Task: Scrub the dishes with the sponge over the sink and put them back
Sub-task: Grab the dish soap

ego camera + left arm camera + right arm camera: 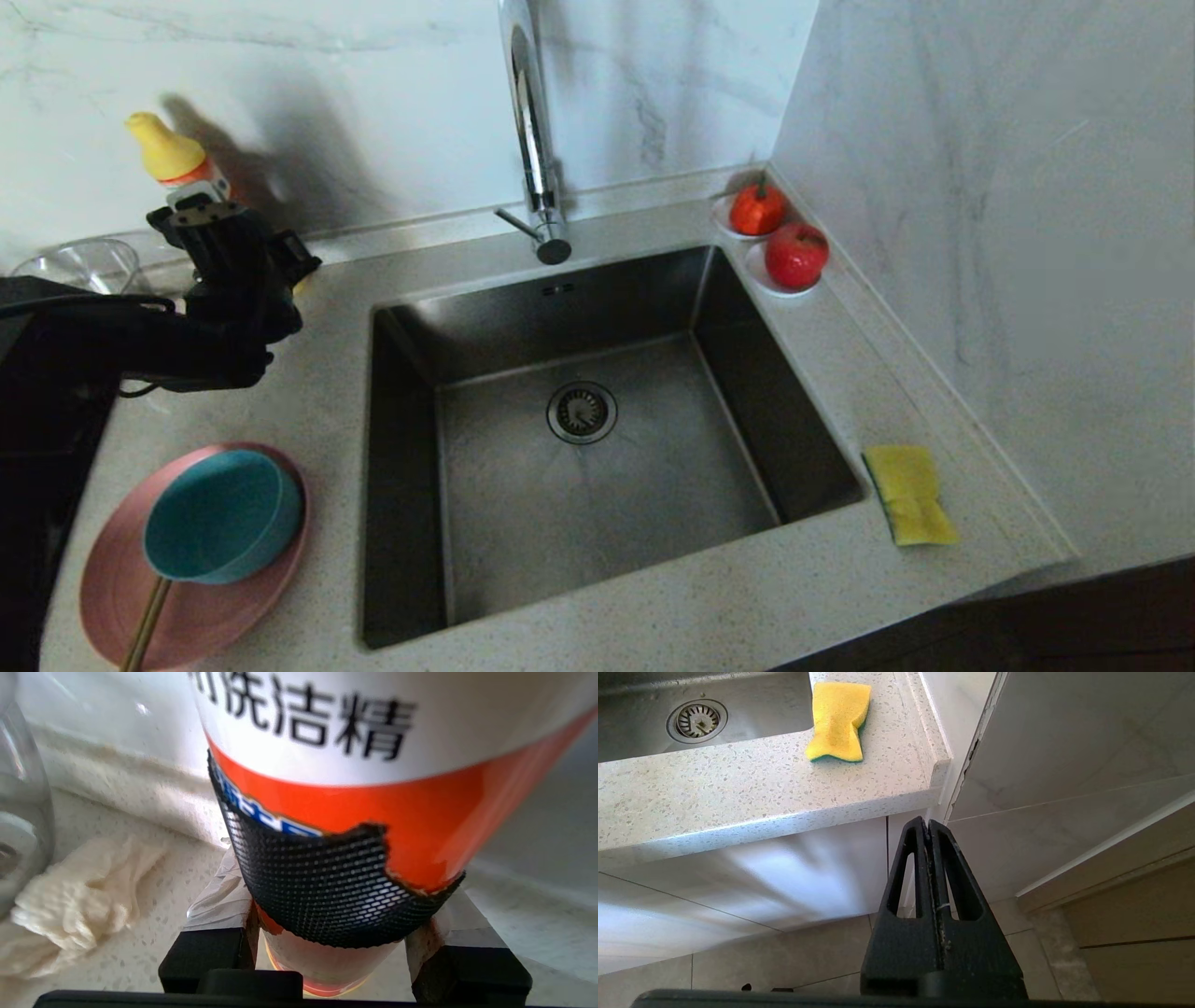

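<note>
Left end effector [329, 947] stood at the table's back-left corner, fingers half-closed around a dish-soap bottle [373, 788], likely for dosing. Sponge [907, 494] lay on the right edge beside the sink [597, 308]; teal bowl [222, 514] sat on pink plate [201, 611], front-left. Right end effector [930, 826] hung fully closed, parked below the table.

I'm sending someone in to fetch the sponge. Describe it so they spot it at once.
Start at the sink. On the counter just off its near right corner, away from the plate and bowl, lies the sponge. It is a soft yellow rectangular pad with a thin green underside, the only yellow thing on that side.
</note>
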